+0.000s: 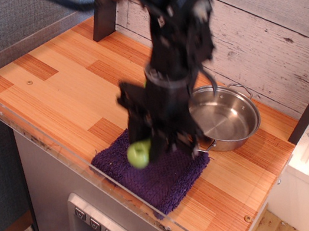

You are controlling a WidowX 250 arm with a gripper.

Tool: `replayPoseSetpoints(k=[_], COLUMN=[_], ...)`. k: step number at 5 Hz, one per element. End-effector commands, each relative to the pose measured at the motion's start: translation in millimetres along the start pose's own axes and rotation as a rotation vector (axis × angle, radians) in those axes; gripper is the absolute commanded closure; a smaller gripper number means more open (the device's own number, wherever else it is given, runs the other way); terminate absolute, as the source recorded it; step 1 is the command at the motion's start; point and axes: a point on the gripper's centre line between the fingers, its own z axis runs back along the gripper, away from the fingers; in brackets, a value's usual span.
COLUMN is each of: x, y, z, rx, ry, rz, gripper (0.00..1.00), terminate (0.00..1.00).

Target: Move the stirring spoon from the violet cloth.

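The stirring spoon's lime-green handle (139,153) sticks out below my black gripper (150,141), whose jaws are closed around it. The spoon's grey head is hidden behind the gripper. The arm is motion-blurred. The handle end seems to hang a little above the near left part of the violet cloth (158,179), a dark purple towel lying at the front edge of the wooden table.
A steel pan (226,117) stands just behind and to the right of the cloth, touching its far corner. A clear acrylic rim (48,143) runs along the table's front and left edges. A dark post (104,20) stands at the back left.
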Motion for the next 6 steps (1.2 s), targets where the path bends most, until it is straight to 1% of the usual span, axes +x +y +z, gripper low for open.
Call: replayPoseSetpoints(k=[1,2,3,4,5,6], x=[19.3,35.0,50.8,72.4,101.8,120.8], y=[68.0,96.9,119.7,138.9,149.2,150.1], z=[20.3,5.5,-4.6,-10.2,-22.1,-27.8], rx=[0.021,0.009,0.02,0.038,0.051,0.081], ry=[-0.062,-0.039,-0.015,-0.017,0.004,0.011], rz=[0.088,0.101,0.106,0.13,0.083,0.014], gripper=[1.0,1.0,1.0,1.0,1.0,1.0], terminate=[0.0,0.0,0.0,0.0,0.0,0.0])
